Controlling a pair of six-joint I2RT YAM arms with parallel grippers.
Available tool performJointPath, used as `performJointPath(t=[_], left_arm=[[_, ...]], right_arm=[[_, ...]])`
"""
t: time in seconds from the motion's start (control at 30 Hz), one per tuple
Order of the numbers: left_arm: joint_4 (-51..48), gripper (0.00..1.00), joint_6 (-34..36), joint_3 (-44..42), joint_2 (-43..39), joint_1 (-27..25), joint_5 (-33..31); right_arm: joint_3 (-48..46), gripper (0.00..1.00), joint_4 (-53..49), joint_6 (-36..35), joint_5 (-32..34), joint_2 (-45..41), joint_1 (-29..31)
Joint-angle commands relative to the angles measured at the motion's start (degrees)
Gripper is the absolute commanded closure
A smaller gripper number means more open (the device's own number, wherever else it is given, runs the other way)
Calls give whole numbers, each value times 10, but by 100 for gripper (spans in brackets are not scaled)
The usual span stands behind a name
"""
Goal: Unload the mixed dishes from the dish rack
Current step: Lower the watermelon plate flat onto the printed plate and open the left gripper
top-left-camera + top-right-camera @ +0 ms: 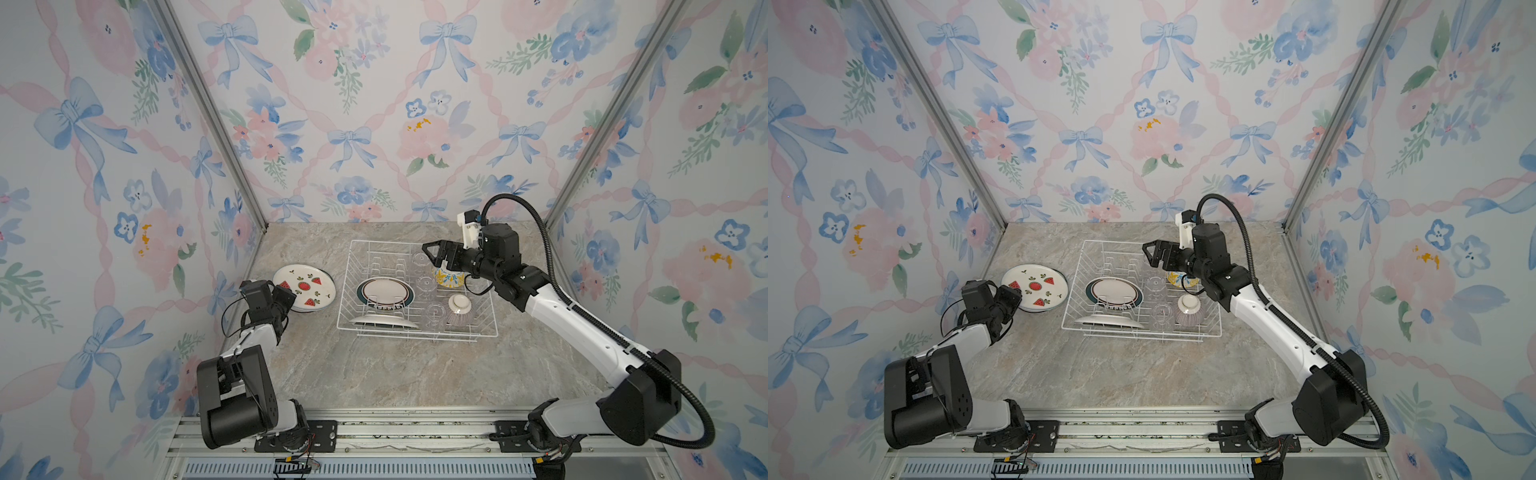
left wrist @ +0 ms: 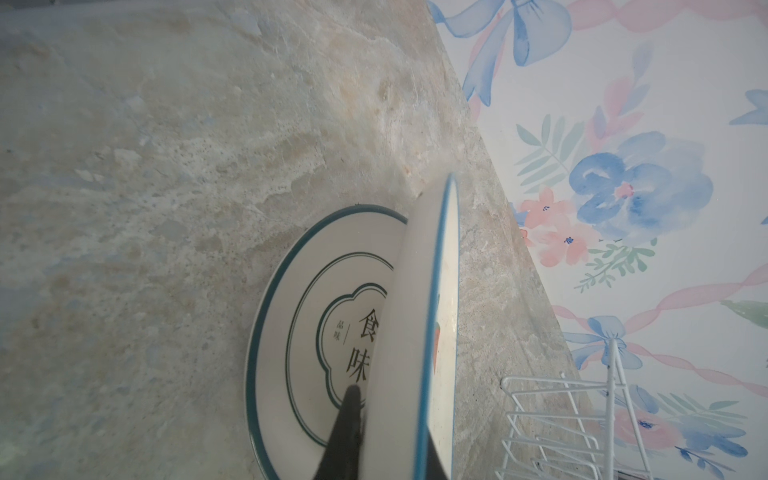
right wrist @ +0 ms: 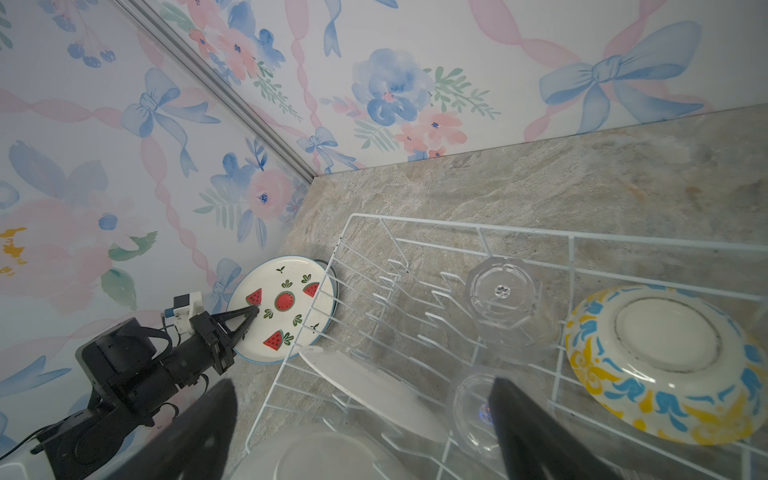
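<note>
The white wire dish rack (image 1: 341, 307) stands mid-table in both top views. It holds a teal-brown rimmed plate (image 1: 384, 293), a dark-rimmed white plate (image 1: 382, 321) seen edge-on, three clear glass cups (image 1: 427, 286), a yellow-blue bowl (image 1: 446, 279) and an upturned purplish striped bowl (image 1: 459, 307). Left of the rack, my left gripper (image 1: 291, 301) is shut on the rim of the watermelon plate (image 1: 304, 287). That plate slants over a green-rimmed plate (image 2: 299, 332) lying on the table. My right gripper (image 1: 432, 253) hangs open above the cups at the back of the rack and holds nothing.
Flowered walls close in on the left, back and right of the marble table (image 1: 395, 374). The plate stack sits near the left wall. The rack's upright prongs (image 3: 399, 291) stand beside the cups. In front of the rack the table surface is bare.
</note>
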Motion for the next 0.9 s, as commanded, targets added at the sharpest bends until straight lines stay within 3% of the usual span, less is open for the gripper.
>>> performJointPath(t=[0.0,0.5,0.87], left_arm=[[45,100,12,25,8,4,27],[45,100,30,20,19,4,26],[33,76,43,23,26,4,27]], right_arm=[[-4,3,-10,-12,5,2,1],[7,3,-13,-6,1,15,3],[9,3,-13,-4,0,18,3]])
